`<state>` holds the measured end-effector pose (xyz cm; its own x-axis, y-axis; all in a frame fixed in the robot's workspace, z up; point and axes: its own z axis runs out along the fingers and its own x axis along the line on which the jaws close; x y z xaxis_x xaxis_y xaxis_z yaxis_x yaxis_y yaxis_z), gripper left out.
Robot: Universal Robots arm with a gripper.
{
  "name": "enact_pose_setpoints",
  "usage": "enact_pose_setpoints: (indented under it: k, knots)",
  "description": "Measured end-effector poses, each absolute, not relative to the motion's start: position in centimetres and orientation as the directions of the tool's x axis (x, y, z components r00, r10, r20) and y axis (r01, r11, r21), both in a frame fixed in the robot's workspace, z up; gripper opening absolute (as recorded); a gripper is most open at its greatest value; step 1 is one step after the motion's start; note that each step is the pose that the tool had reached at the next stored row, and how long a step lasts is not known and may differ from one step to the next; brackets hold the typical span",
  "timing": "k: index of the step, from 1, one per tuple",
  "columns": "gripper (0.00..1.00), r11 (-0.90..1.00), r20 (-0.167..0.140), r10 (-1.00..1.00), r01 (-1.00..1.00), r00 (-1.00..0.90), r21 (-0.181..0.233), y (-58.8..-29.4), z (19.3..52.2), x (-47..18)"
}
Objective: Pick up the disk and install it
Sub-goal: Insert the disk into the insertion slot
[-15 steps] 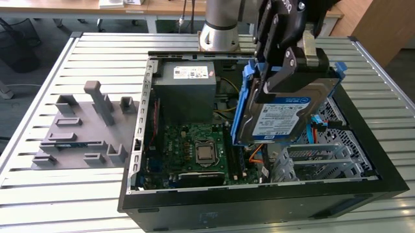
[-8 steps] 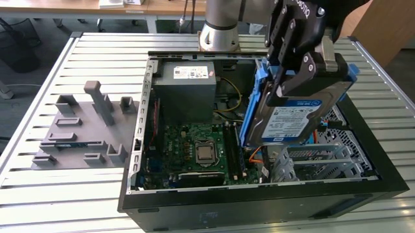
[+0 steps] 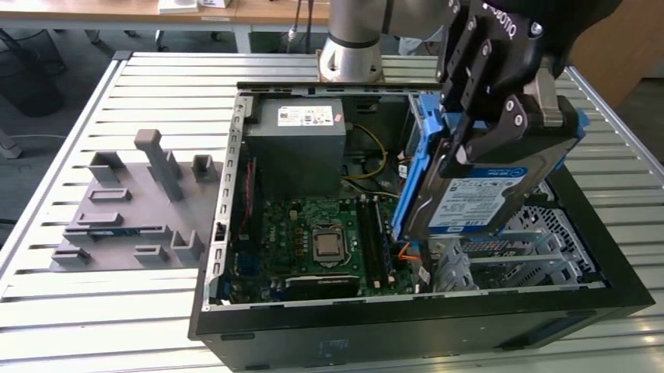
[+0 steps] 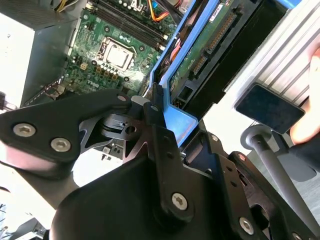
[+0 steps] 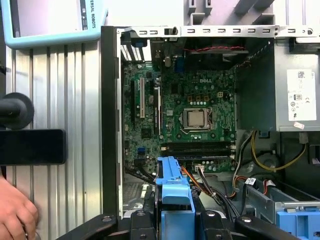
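A: Support surface?
B: Slatted metal table (image 3: 104,326), runs across most of the exterior view.
A: What's on it?
B: Open black computer case (image 3: 415,338), centre to lower right, sitting on the slats. Grey fixture plate (image 3: 114,233) with upright blocks, centre left, just beside the case.
A: Anything else?
B: First wrist view: flat black slab (image 5: 32,146) over the slats near the case wall. Can't tell if it rests on them.

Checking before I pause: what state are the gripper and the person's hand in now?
Gripper: fingers shut on the flat silver disk with blue plastic rails.
Person's hand: cannot tell if holding anything.
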<state>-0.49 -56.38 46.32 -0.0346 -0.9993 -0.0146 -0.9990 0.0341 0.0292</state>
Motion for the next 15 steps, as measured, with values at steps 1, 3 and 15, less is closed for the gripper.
enact_pose_setpoints:
  k: [1, 3, 15]
  knots:
    - [0.36, 0.034, -0.015, -0.999, -0.999, -0.035, 0.029, -56.5, 46.3, -0.4]
    - [0.36, 0.034, -0.015, -0.999, -0.999, -0.035, 0.029, -56.7, 46.3, -0.1]
    - [0.36, 0.034, -0.015, -0.999, -0.999, -0.035, 0.030, -57.4, 46.1, 2.1]
